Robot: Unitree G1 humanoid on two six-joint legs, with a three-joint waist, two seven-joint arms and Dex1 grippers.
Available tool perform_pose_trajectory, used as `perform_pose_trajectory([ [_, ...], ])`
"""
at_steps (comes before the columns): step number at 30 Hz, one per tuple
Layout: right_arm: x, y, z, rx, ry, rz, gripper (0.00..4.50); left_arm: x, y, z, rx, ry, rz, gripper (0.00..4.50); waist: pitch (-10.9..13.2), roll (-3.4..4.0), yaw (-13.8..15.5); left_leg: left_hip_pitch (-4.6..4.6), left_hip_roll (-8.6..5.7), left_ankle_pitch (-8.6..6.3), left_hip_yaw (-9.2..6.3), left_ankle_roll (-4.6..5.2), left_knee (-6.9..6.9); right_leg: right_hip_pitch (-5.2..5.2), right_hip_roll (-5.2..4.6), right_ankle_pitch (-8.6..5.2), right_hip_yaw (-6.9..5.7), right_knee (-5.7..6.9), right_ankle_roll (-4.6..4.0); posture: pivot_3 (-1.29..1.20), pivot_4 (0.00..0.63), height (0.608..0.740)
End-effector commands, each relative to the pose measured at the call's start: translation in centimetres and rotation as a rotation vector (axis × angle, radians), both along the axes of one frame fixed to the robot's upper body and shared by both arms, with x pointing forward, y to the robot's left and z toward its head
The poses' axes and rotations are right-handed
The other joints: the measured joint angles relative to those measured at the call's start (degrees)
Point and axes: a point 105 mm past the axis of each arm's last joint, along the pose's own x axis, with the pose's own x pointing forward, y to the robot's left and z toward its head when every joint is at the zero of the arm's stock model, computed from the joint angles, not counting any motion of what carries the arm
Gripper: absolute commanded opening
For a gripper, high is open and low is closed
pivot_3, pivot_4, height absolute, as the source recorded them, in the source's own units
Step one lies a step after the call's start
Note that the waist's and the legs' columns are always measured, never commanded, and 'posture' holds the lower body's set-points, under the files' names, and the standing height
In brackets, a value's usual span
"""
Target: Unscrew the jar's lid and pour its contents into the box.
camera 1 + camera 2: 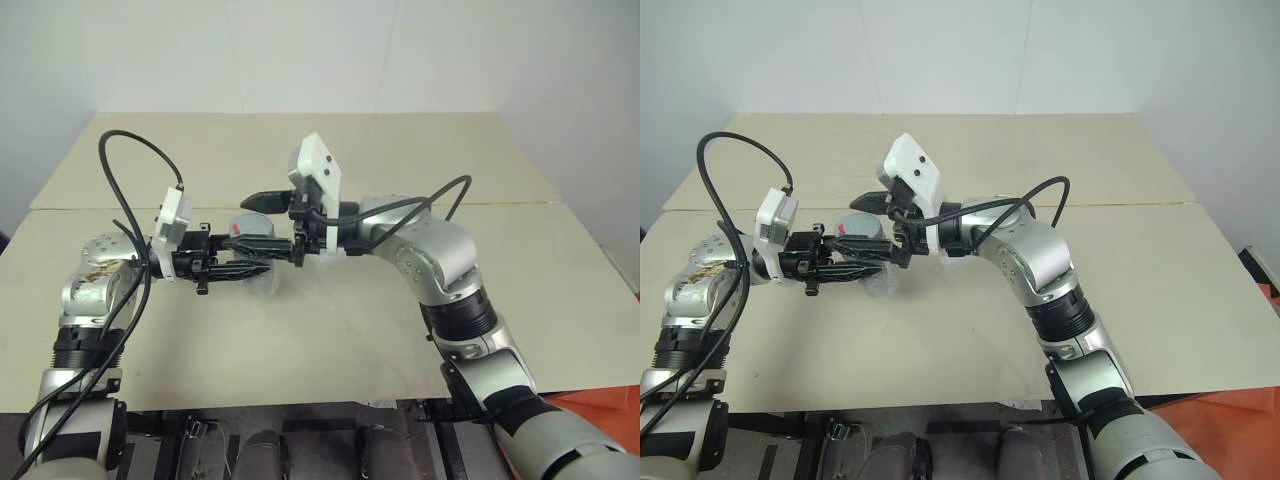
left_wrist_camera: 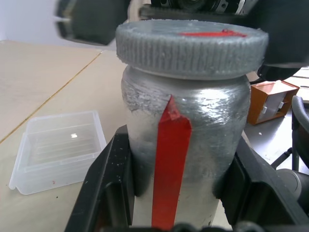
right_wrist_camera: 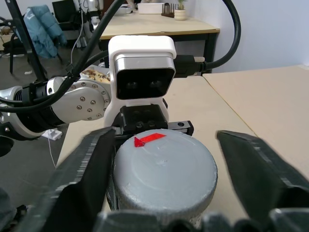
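Left jaws pinch the jar (image 2: pixel 181 145); right jaws straddle the lid (image 3: pixel 164 171), one finger touching, the other apart
Lid on, nothing poured; jar is held above the table (image 1: pixel 400 150), with the box (image 2: pixel 58 147) just beside

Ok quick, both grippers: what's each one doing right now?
Left gripper: shut on the jar.
Right gripper: around the lid, one finger touching, other apart; open.

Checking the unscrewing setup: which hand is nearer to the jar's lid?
Right. The right hand straddles the lid, one finger touching its side and the other standing off. The left hand is clamped lower, around the jar body below the lid.
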Motion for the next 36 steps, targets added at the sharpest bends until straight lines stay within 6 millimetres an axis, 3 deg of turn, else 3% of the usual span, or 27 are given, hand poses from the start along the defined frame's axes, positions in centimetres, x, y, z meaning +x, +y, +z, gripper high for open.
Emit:
perform_pose_trajectory([
  [1,-0.5,0.0,1.1,0.019,-0.044,0.012,2.8,-0.1,0.3,1.4,-0.007,-0.06,-0.002,1.9,0.0,0.0,-0.01,0.0,0.0,0.0,0.0,0.0,0.0,0.0,0.0,0.0,0.0,0.0,0.0,0.0,0.15,0.74],
  [10,-0.5,-0.3,1.6,0.022,-0.068,0.008,2.76,-0.4,0.4,0.6,0.013,-0.032,-0.006,1.9,0.0,0.0,0.0,0.0,0.0,0.0,0.0,0.0,0.0,0.0,0.0,0.0,0.0,0.0,0.0,0.0,0.15,0.74],
  [19,-0.9,-2.3,4.1,0.047,-0.133,0.056,2.76,-1.4,0.5,-2.4,0.064,0.028,-0.027,1.9,0.0,0.0,0.02,0.0,0.0,0.0,0.0,0.01,0.0,0.0,0.0,0.0,0.0,0.0,0.0,0.0,0.15,0.74],
  [32,-1.0,-3.1,5.6,0.075,-0.196,0.094,2.76,-2.1,0.1,-2.8,0.047,0.04,-0.05,1.9,0.02,0.02,0.1,0.02,0.02,-0.04,0.01,0.07,-0.02,-0.02,0.0,0.0,-0.01,0.03,0.0,0.0,0.15,0.74],
  [36,-0.3,-3.7,5.5,0.084,-0.192,0.05,2.76,-1.6,0.3,-1.8,0.036,0.002,-0.023,1.9,0.02,0.02,0.09,0.0,0.01,-0.04,0.02,0.06,0.0,-0.02,0.0,0.0,0.01,0.01,0.0,0.0,0.15,0.74],
])
